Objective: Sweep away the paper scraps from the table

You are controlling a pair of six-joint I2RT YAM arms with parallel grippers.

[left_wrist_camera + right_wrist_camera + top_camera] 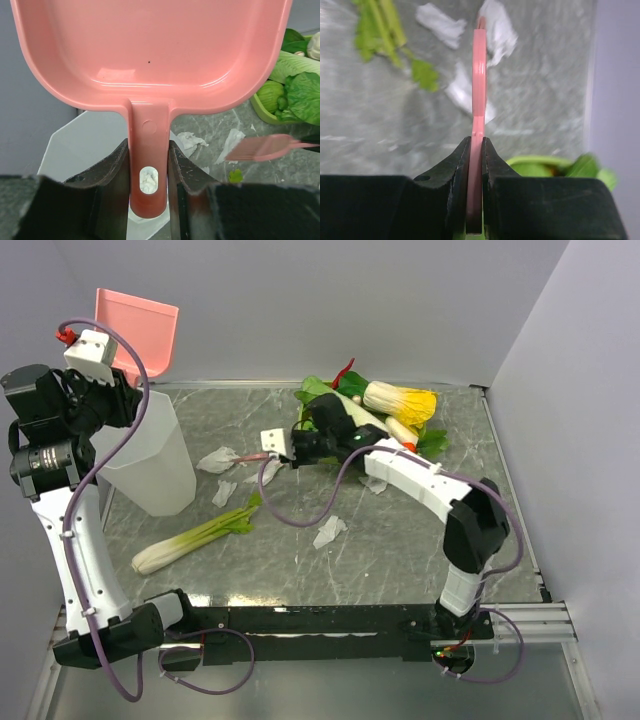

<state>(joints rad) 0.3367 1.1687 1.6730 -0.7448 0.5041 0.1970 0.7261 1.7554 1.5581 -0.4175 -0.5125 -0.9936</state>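
Items, positions read from the top view with the clock centred on the slab:

- Pink dustpan [140, 330]: at 10 o'clock, raised, pan uppermost, handle pointing down.
- White translucent bin [150, 465]: upright at 9 o'clock, directly below the dustpan.
- Celery [195, 538]: lying flat at 8 o'clock, white stem outward, green leaves toward the centre.
- Pink brush [270, 148]: near the centre, head toward 9 o'clock.
- Napa cabbage [400, 400]: at 1 o'clock, yellow leaf tips, lying among green leaves [305, 95] in a green tray [265, 115].

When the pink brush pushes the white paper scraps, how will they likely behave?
The paper scraps look thin and crumpled, so probably very light and soft. The table looks smooth, so they should slide easily, perhaps scattering.
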